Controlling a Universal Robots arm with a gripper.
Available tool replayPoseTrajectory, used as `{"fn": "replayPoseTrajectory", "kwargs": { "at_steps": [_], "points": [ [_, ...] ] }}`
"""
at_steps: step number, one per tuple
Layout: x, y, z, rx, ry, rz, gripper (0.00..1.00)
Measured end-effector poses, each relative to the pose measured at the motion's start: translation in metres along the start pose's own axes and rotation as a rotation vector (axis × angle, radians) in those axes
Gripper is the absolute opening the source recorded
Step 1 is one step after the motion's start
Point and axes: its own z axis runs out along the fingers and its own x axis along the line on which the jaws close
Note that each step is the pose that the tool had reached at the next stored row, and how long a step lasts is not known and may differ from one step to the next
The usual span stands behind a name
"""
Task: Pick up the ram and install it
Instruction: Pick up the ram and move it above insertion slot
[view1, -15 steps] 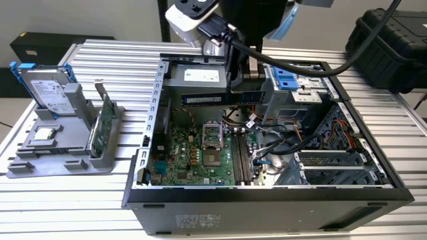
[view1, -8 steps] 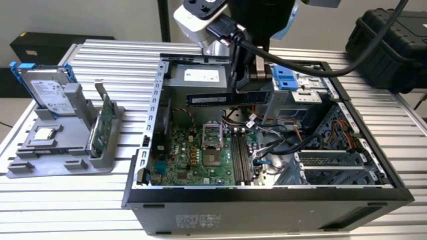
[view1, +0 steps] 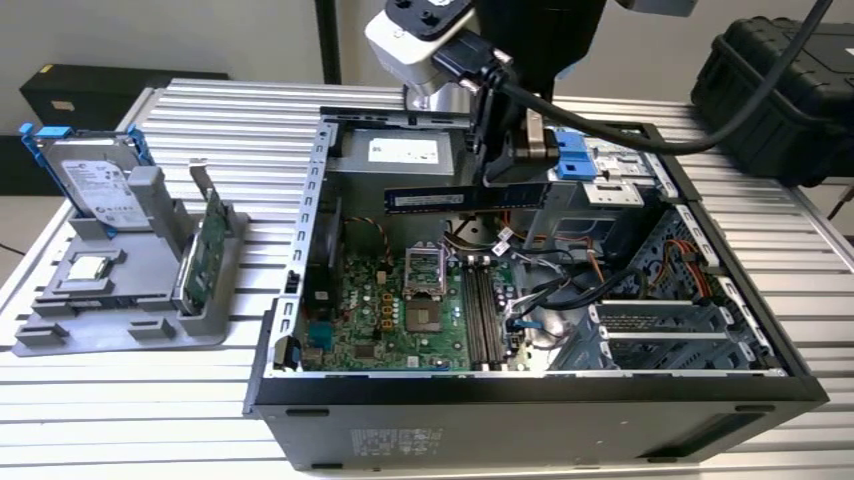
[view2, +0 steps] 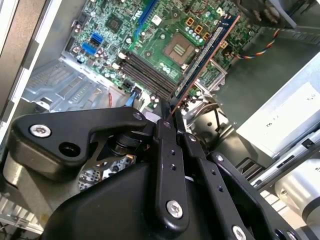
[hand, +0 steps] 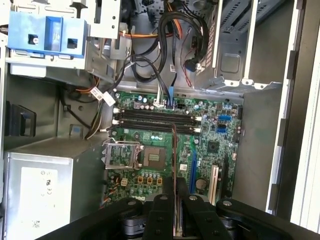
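Ribbed metal tabletop (view1: 134, 400), carrying an open computer case (view1: 534, 405) laid on its side, motherboard (view1: 387, 300) facing up. On the exterior view's left, grey stand (view1: 120, 325) with a silver hard drive (view1: 94, 185) and a green card (view1: 203, 255) set on edge in it. Black hard-shell box (view1: 781, 80) at the far corner on the exterior view's right.

Over the case, claw (view1: 515, 185) clamped narrow on the ram (view1: 441, 199), pinching it near the middle. Hangs level in the air, long edge down, well above the board. Lies crosswise to the memory slots (view1: 483, 310) and, as far as can be told, touches none of them.

In both wrist views, seen nearly edge-on, reaching out from between the black fingers (view2: 170, 150). In the second wrist view, gold contact edge turned toward the board, with the processor socket (view2: 178, 49) just beyond. In the first wrist view, thin strip crossing the board from the claw toward the slots.
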Motion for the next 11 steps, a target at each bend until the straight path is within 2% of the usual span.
{"fn": "replayPoseTrajectory", "kwargs": {
  "at_steps": [11],
  "points": [
    [-0.0003, 0.0039, 0.0, 0.0, 0.0001, 0.003, 0.0]
  ]
}}
